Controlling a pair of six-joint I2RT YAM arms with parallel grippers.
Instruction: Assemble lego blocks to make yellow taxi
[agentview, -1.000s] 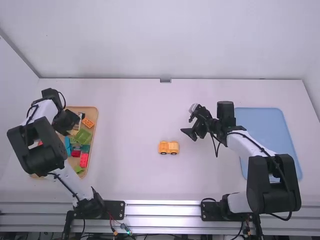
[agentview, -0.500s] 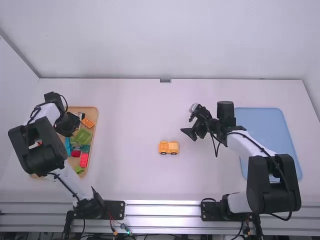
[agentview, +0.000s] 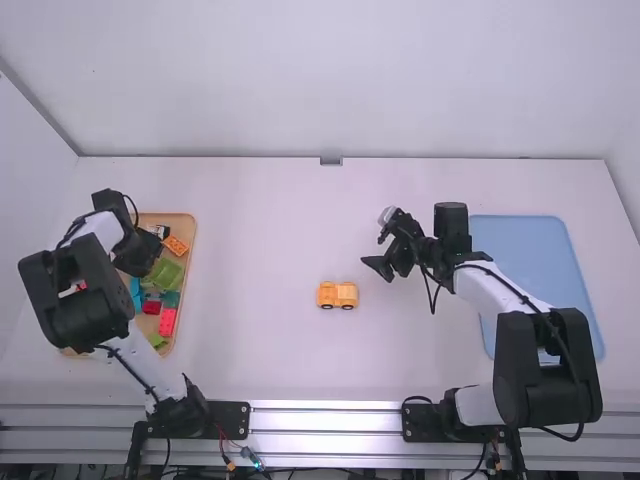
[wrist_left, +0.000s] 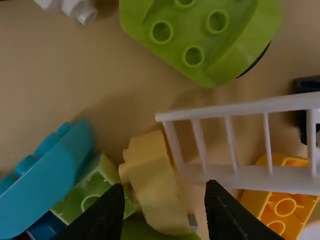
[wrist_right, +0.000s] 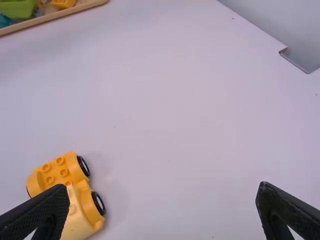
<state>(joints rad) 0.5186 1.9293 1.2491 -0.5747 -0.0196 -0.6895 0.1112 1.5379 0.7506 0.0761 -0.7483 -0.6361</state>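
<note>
The yellow car (agentview: 337, 295) stands on the smooth white table (agentview: 270, 230) just below the middle of the high view. It is glossy moulded plastic, with a deep yellow base carrying round studs, black wheels with pale hubs, and a paler, rounded block (wrist_right: 77, 210) set on one part of it. The left gripper (agentview: 140, 250), over the wooden tray (agentview: 188, 222) at the left of the frame, has its jaws parted a moderate way. In the left wrist view, a pale yellow block (wrist_left: 152, 182) with stepped edges shows in the gap. The right gripper (agentview: 374, 240), right of the frame's middle, has its jaws spread wide, with nothing between them

The tray has a raised light-brown rim and rounded corners. Bare table runs from that rim to the car, and a shorter stretch parts the car from the right gripper, which sits a little higher in the frame

Around the pale block in the tray are a slim white barred fence (wrist_left: 225, 107), a chunky green piece (wrist_left: 200, 35) with studs, a curved blue piece (wrist_left: 55, 165), a light green brick (wrist_left: 90, 192) and an orange brick (wrist_left: 275, 202). The fence lies close beside the pale block and partly overlaps the orange brick in the view, so it crowds that side. Red bricks (agentview: 168, 320) sit toward the tray's lower right, and the left arm (agentview: 75, 300) covers much of its left part. A flat light-blue tray (agentview: 520, 235) lies at the right of the frame, partly behind the right arm (agentview: 540, 360)
</note>
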